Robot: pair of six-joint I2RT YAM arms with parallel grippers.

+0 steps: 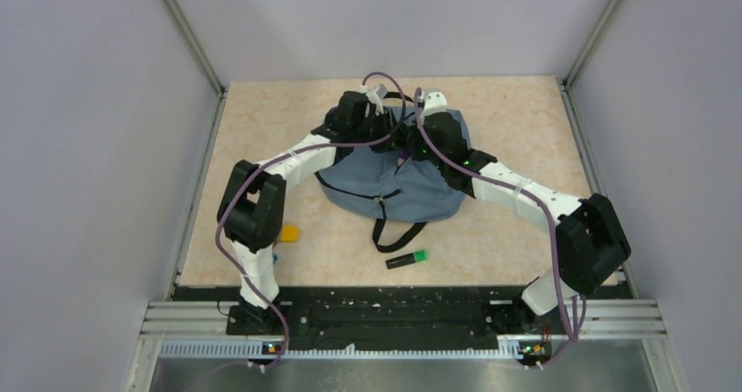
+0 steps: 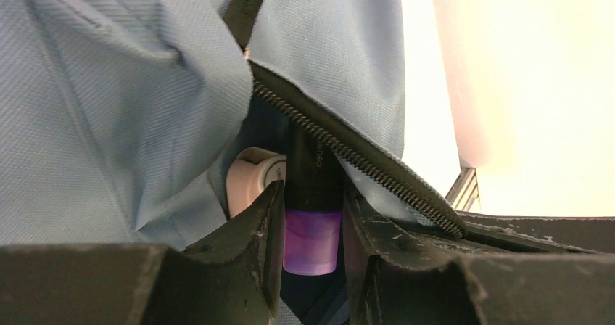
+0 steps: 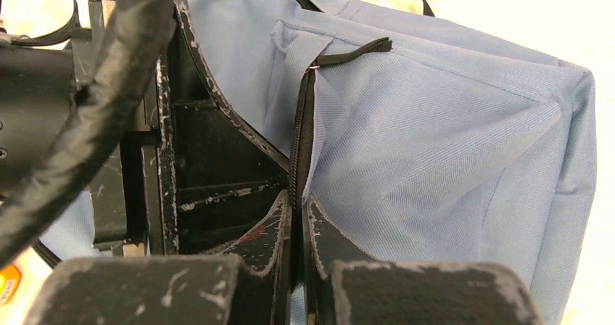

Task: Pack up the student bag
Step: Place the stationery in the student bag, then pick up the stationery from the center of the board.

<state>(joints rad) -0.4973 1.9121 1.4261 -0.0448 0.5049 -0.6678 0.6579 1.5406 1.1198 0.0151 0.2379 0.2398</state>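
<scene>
A: The student bag (image 1: 385,186) lies where?
B: Mid-table, long axis near-to-far, opening far.
A: Grippers?
B: Left gripper (image 2: 312,198) clamps a purple-capped marker (image 2: 312,241) at the opening; right gripper (image 3: 297,212) pinches the bag's zipper edge (image 3: 301,144).

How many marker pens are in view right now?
2. A purple-capped marker is gripped by the left fingers at the student bag's open zipper; a green-capped marker lies loose on the table near the bag. Others may be hidden inside.

The far end of the purple-capped marker (image 2: 312,238) is hidden behind the zipper (image 2: 362,164) of the student bag (image 2: 109,122).
</scene>
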